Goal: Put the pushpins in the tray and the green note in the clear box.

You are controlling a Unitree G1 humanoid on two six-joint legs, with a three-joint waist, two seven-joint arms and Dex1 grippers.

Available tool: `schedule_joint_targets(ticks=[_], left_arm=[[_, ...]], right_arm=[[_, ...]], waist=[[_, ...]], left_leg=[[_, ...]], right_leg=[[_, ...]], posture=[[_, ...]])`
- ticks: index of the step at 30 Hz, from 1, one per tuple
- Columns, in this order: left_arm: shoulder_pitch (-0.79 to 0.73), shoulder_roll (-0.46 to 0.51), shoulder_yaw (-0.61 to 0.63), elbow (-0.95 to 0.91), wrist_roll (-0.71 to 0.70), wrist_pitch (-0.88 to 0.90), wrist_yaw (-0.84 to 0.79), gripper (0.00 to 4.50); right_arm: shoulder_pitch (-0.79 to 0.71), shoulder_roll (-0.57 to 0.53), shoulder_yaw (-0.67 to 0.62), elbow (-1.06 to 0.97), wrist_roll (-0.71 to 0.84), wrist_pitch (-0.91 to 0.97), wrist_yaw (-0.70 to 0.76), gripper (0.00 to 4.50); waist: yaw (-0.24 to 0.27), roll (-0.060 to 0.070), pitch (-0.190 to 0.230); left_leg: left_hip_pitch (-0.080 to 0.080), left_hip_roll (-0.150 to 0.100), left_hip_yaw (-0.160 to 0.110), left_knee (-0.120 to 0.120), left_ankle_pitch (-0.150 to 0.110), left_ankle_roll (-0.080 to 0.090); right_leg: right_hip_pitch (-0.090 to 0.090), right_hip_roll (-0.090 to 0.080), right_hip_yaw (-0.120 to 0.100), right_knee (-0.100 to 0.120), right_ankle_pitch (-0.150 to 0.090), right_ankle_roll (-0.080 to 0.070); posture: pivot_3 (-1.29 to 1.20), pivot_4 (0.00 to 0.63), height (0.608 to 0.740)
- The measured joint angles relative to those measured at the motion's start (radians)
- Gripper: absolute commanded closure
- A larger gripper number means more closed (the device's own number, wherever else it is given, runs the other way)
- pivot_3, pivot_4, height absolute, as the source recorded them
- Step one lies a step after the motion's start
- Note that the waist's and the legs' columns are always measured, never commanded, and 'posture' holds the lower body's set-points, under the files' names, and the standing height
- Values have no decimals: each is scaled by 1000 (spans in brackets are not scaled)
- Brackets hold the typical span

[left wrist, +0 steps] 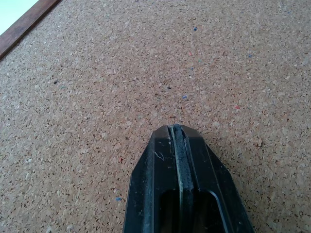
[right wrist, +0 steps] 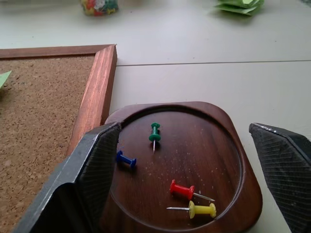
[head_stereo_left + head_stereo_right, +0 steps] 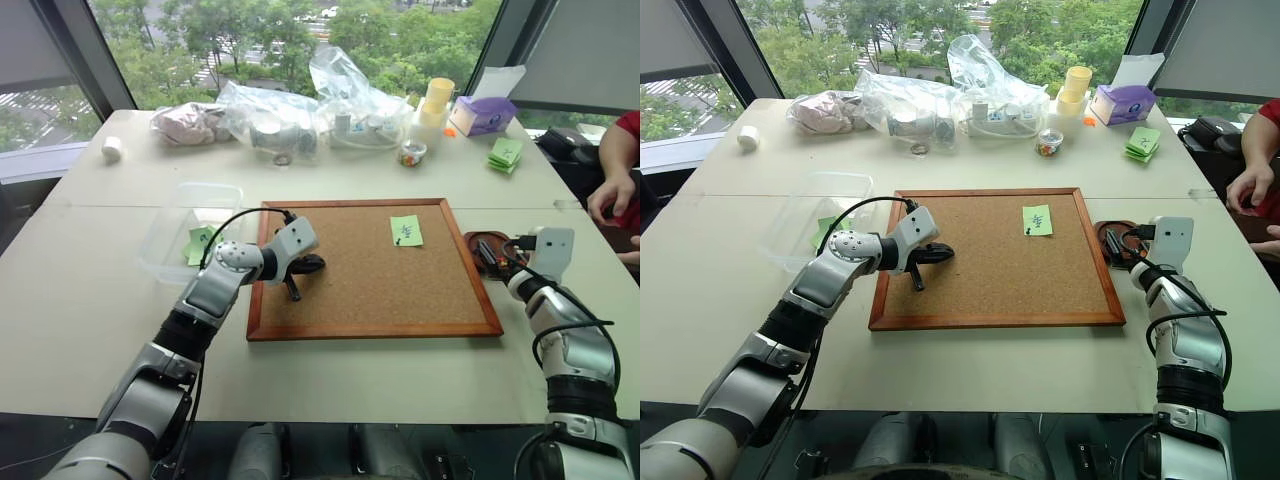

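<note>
- Pale table [image 3: 90,290] by windows carries wood-framed corkboard [image 3: 372,268].
- Right pincer [image 2: 194,165] gapes wide over reddish-brown tray [image 2: 228,126] holding four coloured pushpins [image 2: 154,133], apparently just dropped.
- Left pincer [image 3: 298,275] pressed shut, empty, over cork.
- Light-green note [image 3: 405,231] lies on board; clear plastic box [image 3: 160,235] left of it.

Cork, wood and plastic on a matt table

The corkboard [image 3: 370,270] is rough, speckled cork in a smooth wood frame; the tray [image 2: 228,141] is glossy dark wood holding shiny plastic pushpins [image 2: 154,133]; the green note [image 3: 405,231] is matt paper.
</note>
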Motion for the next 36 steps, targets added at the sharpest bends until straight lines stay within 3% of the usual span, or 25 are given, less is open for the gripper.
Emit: schedule_joint_targets(ticks=[6, 11, 17, 26, 29, 35, 36], left_arm=[[0, 3, 0, 2, 0, 0, -2, 4500], [-3, -7, -2, 6, 0, -1, -3, 4500], [3, -1, -1, -5, 0, 0, 0, 4500], [11, 2, 3, -18, 1, 3, 4, 4500], [11, 2, 3, -19, 1, 4, 4, 4500], [12, 2, 3, -19, 1, 6, 6, 4500], [12, 2, 3, -19, 1, 6, 6, 4500]], right_arm=[[-48, 13, 119, -176, 44, 41, 120, 32], [-55, 83, 265, -159, 24, 64, 167, 32], [-84, 137, 318, -55, 2, 45, 197, 32], [-128, 133, 325, 9, -29, 31, 233, 32], [-142, 127, 331, 26, -51, 33, 236, 1331], [-155, 100, 355, 27, -106, 70, 234, 4381], [-155, 100, 355, 24, -109, 74, 235, 4453]], waist=[[-1, 0, 0], [3, 0, 0], [1, 0, 0], [-1, 0, 0], [-1, 0, 0], [-2, -1, -1], [-2, -1, -1]], left_leg=[[1, 1, -1, 0, 0, 0], [-1, 0, -1, 0, 0, 1], [-1, 0, -1, 0, 0, 1], [0, 0, -1, -1, 0, 1], [0, 0, -1, -1, 0, 1], [0, 1, -1, -1, 0, 1], [1, 1, -1, -1, 0, 1]], right_leg=[[1, 0, 0, 0, 0, 0], [0, 0, 0, -1, 0, 0], [0, 0, -1, -1, 0, 0], [0, 0, -1, -1, 0, 0], [0, 0, -1, -1, 0, 0], [0, 0, -1, -1, 0, 0], [1, 0, -1, -1, 0, 0]], posture=[[0, 150, 738], [0, 150, 738], [0, 150, 738], [0, 150, 738], [0, 150, 738], [0, 150, 738], [0, 150, 738]])
